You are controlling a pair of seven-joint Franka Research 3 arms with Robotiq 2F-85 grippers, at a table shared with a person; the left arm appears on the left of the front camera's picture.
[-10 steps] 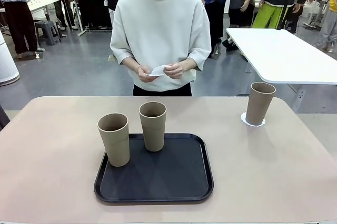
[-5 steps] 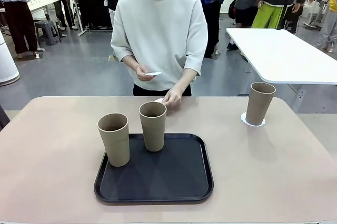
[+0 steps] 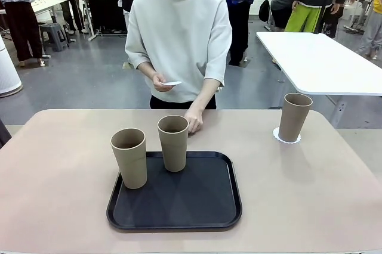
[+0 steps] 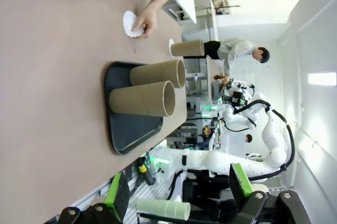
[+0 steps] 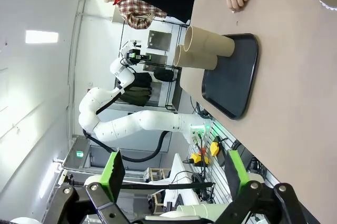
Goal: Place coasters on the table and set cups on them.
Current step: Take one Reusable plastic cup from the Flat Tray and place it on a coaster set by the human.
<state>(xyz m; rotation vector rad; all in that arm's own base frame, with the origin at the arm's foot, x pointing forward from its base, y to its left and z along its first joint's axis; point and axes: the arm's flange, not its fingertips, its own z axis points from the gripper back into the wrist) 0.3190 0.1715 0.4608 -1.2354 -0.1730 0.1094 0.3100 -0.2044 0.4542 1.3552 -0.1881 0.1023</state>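
Note:
Two tan cups stand on the black tray on the beige table. A third cup stands on a white lacy coaster at the far right. The person's hand presses another coaster flat on the table just behind the tray. Their other hand holds a coaster at waist height. My left gripper is open and far from the cups. My right gripper is open too, well back from the tray.
A glossy white table stands beyond the far right corner. Other people stand in the background. Bare tabletop lies left and right of the tray.
The person split the coasters held at the waist. One hand came down and laid a coaster on the table behind the tray. The cups have not moved.

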